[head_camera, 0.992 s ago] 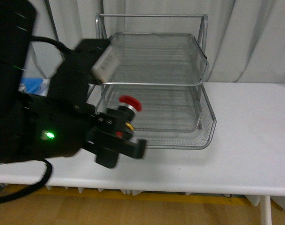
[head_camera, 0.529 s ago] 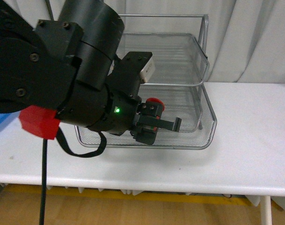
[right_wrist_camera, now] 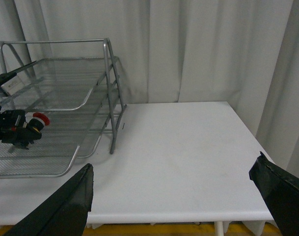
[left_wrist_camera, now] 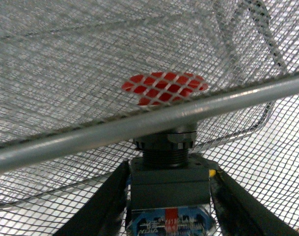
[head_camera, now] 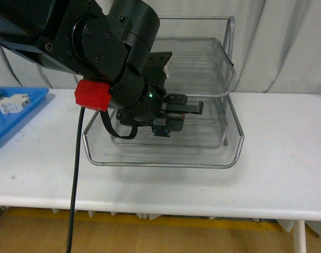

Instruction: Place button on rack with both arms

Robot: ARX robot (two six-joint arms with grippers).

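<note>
Currently the left gripper (head_camera: 187, 109) is clamped on the button (left_wrist_camera: 168, 183) body. The button's long axis points into the rack (head_camera: 231, 153), with the red cap beyond a shelf's front rail. The right gripper (right_wrist_camera: 174, 172) hangs spread and empty toward the table's right edge, well apart.

The red-capped, dark button (left_wrist_camera: 168, 179), tipped sideways, pokes between the lower tiers of the silver mesh rack (head_camera: 202, 155).

Black left arm (head_camera: 97, 42), red block (head_camera: 93, 95), perhaps plastic.
</note>
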